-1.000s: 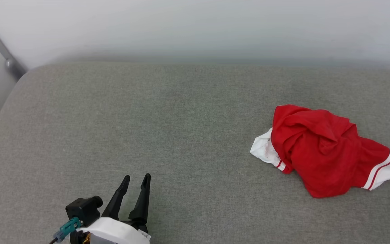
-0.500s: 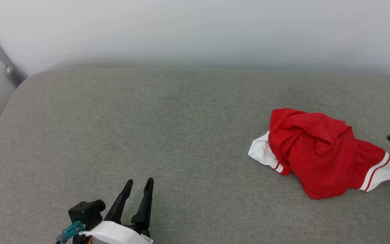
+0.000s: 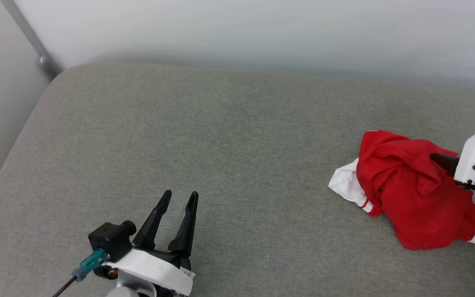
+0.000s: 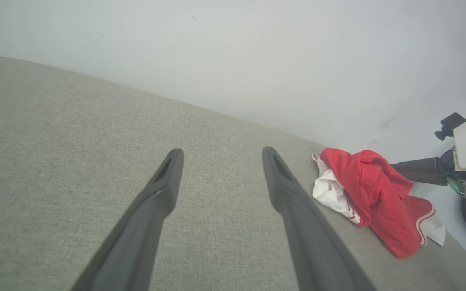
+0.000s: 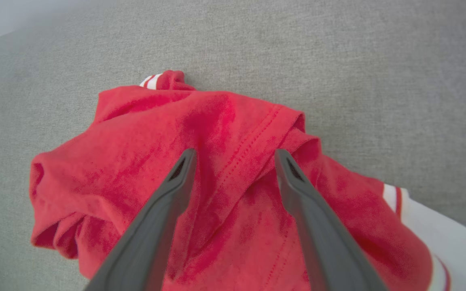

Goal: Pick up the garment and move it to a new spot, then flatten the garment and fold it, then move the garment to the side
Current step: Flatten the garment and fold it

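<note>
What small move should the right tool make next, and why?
Probably lower the right tool onto the crumpled garment and close on its raised fold: the tool hangs open over the red cloth, gripping nothing, and the garment lies bunched on the grey cushion.

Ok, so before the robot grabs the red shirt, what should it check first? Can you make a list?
1. Right jaws open: ok, spread wide.
2. Right jaws lined up with the garment: ok, a red fold shows between them in the right wrist view.
3. Right jaws touching the cloth: cannot tell.
4. Garment free to lift: ok, it is a crumpled heap on the grey cushion with nothing lying on it.
5. Left jaws out of the way: ok, open, over bare cushion, apart from the garment.
6. Room for a new spot: ok, bare cushion lies to the garment's left.
</note>
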Controlling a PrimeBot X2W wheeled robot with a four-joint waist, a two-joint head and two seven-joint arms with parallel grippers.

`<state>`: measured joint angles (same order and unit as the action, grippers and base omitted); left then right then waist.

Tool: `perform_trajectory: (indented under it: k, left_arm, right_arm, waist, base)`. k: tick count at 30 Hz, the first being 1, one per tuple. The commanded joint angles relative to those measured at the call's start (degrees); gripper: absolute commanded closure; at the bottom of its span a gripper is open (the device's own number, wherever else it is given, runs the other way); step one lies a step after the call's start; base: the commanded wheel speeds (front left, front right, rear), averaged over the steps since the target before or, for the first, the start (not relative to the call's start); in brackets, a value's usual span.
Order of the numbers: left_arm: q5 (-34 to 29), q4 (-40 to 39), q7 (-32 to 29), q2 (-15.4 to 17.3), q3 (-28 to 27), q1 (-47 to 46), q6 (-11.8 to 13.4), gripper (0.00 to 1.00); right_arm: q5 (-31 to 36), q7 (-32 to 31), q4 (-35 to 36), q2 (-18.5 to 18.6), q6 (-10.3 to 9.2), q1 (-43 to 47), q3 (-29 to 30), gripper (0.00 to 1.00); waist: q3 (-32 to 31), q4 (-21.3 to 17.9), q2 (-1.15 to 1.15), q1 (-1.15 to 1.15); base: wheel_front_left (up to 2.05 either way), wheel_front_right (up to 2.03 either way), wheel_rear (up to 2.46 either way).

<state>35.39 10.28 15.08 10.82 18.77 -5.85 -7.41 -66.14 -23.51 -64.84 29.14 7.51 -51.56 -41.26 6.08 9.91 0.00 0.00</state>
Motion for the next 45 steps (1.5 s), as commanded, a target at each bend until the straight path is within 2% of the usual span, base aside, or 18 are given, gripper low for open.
perform_trajectory:
  k: [1,4,11,12,13,14,18,22,26,32,39,45]
  left_arm:
    - [-0.5,-0.3,0.1,0.4,0.2,-0.7,-0.1,0.0]
    - [-0.9,-0.5,0.1,0.4,0.7,-1.6,-0.1,0.0]
    - [-0.8,0.2,0.1,0.5,1.6,-3.1,-0.1,0.0]
    - [-0.8,0.4,0.1,0.5,1.8,-3.1,-0.1,0.0]
    - [-0.7,0.5,0.1,0.5,1.9,-3.3,-0.1,0.0]
    - [-0.6,0.6,0.1,0.5,1.9,-3.6,-0.1,0.0]
    - [-0.5,1.1,0.1,0.6,1.6,-3.7,-0.1,0.0]
    - [-0.2,1.6,0.1,0.8,0.5,-2.7,-0.1,0.0]
    - [0.1,1.8,0.1,0.9,-1.1,-1.5,-0.1,0.0]
    - [0.4,1.4,0.1,1.0,-3.7,-0.1,-0.1,0.0]
    - [0.0,1.0,0.1,1.6,-5.5,0.2,-0.1,0.0]
    - [-0.4,0.7,0.1,1.5,-5.6,-0.1,-0.1,0.0]
  right_arm:
    - [0.4,0.3,-0.8,-0.2,-0.03,-1.1,0.0,0.0]
    - [0.6,-0.1,-3.7,-2.1,-0.03,-2.6,0.1,0.0]
    - [1.0,-0.9,-8.1,-3.7,-0.03,-4.1,0.9,0.0]
    - [1.0,-0.8,-8.4,-3.7,-0.03,-4.0,1.0,0.18]
    - [1.5,-0.8,-8.6,-3.9,-0.04,-3.9,0.7,0.62]
    - [1.3,-0.3,-8.6,-4.1,-0.03,-4.0,0.9,1.0]
    - [0.1,-1.3,-7.2,-5.6,-0.03,-3.8,1.5,1.0]
    - [0.3,-0.7,-1.1,-5.0,-0.03,-3.3,0.3,1.0]
    - [0.0,-1.6,8.6,-3.4,-0.03,-0.9,-1.9,1.0]
    - [-2.4,-4.8,26.8,0.3,-0.03,5.2,-4.3,1.0]
    - [-5.7,-11.0,48.2,5.5,-0.03,17.5,-3.4,1.0]
    - [-6.1,-15.0,60.9,8.1,-0.03,31.0,-0.3,1.0]
  waist:
    - [0.8,0.8,0.0,0.0]
    - [1.9,1.7,0.0,0.0]
    - [4.0,3.3,0.0,0.0]
    - [4.2,3.4,0.0,0.0]
    - [4.4,3.5,0.0,0.0]
    - [4.6,3.4,0.0,0.0]
    - [4.6,3.0,0.0,0.0]
    - [3.6,1.6,0.0,0.0]
    - [2.2,-0.6,0.0,0.0]
    - [0.7,-3.8,0.0,0.0]
    - [0.6,-6.0,0.0,0.0]
    - [1.0,-6.1,0.0,0.0]
  base:
    - [0.0,0.0,0.0]
    - [0.0,0.0,0.0]
    - [0.0,0.0,0.0]
    - [0.0,0.0,0.0]
    - [0.0,0.0,0.0]
    - [0.0,0.0,0.0]
    - [0.0,0.0,0.0]
    - [0.0,0.0,0.0]
    - [0.0,0.0,0.0]
    - [0.0,0.0,0.0]
    - [0.0,0.0,0.0]
    - [0.0,0.0,0.0]
